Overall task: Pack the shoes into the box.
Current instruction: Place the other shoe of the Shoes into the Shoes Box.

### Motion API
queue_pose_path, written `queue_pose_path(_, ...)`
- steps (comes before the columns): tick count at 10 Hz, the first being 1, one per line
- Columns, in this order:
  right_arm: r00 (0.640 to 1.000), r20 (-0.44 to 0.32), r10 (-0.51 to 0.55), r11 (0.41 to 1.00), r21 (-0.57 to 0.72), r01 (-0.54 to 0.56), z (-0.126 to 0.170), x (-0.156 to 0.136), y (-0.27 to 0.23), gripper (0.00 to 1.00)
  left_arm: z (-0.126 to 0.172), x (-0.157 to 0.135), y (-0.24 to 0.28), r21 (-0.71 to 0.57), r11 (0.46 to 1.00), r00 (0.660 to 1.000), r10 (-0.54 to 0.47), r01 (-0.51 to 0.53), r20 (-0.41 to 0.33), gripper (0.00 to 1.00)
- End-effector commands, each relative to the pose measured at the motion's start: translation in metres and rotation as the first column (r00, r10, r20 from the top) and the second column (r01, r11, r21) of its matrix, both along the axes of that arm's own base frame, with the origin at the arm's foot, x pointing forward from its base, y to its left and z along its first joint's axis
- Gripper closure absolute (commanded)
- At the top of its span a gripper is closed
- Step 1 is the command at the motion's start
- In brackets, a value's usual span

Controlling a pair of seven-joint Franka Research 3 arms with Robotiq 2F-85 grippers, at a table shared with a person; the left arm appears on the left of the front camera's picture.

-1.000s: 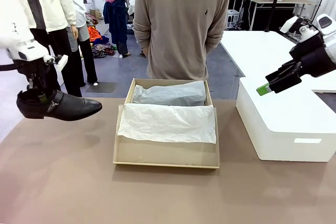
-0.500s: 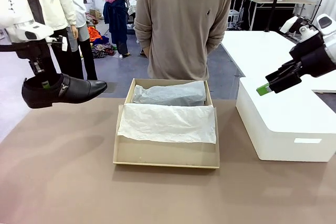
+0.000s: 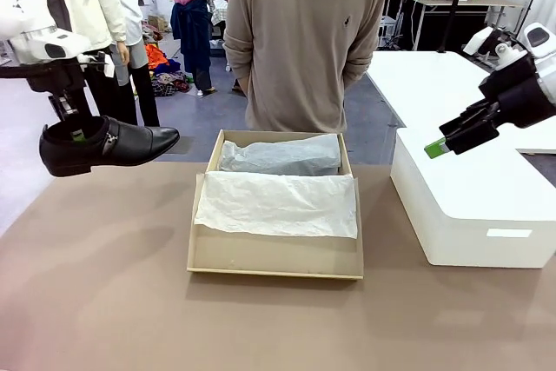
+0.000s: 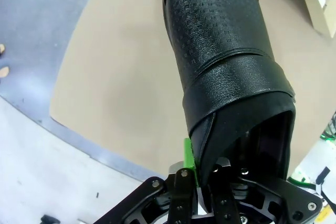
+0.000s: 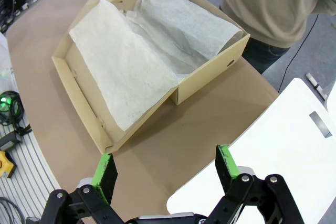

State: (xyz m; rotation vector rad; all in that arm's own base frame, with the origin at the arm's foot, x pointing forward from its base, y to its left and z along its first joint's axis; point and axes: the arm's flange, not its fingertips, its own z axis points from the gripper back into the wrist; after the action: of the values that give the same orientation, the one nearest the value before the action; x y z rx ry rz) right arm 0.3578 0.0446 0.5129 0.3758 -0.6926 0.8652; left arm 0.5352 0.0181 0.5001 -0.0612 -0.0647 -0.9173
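A black glossy shoe (image 3: 109,145) with a side strap and buckle hangs in the air left of the tan box (image 3: 275,257), toe pointing right. My left gripper (image 3: 76,132) is shut on the shoe's heel rim; the left wrist view looks down the shoe (image 4: 220,61) with my left gripper (image 4: 199,169) pinching its collar. The box (image 5: 205,80) lies open, lined with white tissue paper (image 3: 278,202), its flap folded toward me. My right gripper (image 3: 447,141) hovers open and empty above the white box; the right wrist view shows my right gripper (image 5: 165,174) with jaws wide apart.
A large white rounded-corner box (image 3: 473,206) stands on the table's right side. A person in a beige sweater (image 3: 300,41) stands behind the tan box at the far edge. Brown table surface (image 3: 113,301) lies bare in front and to the left.
My left gripper has lifted the shoe higher and carried it slightly right toward the box. The right arm has not moved.
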Motion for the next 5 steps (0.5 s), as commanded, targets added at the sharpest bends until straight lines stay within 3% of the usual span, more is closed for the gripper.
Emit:
queue_pose_path(1,1.0,0.018,0.024,1.0,0.018,-0.024,-0.001,0.003,-0.002,0.0,0.002,0.001,0.004,0.0,1.0,1.0,-0.013,0.013,0.013,1.0)
queue_pose_path(3,1.0,0.018,0.024,1.0,0.018,-0.024,-0.001,0.003,-0.002,0.0,-0.003,0.001,0.0,0.0,1.0,1.0,0.0,0.0,-0.005,1.0)
queue_pose_path(4,1.0,0.018,0.024,1.0,0.018,-0.024,-0.001,0.003,-0.002,0.0,0.001,-0.003,-0.008,-0.039,0.986,0.986,0.165,-0.163,0.029,1.0)
queue_pose_path(5,1.0,0.018,0.024,1.0,0.018,-0.024,-0.001,0.003,-0.002,0.0,0.014,-0.009,-0.021,-0.068,0.943,0.942,0.33,-0.326,0.061,1.0)
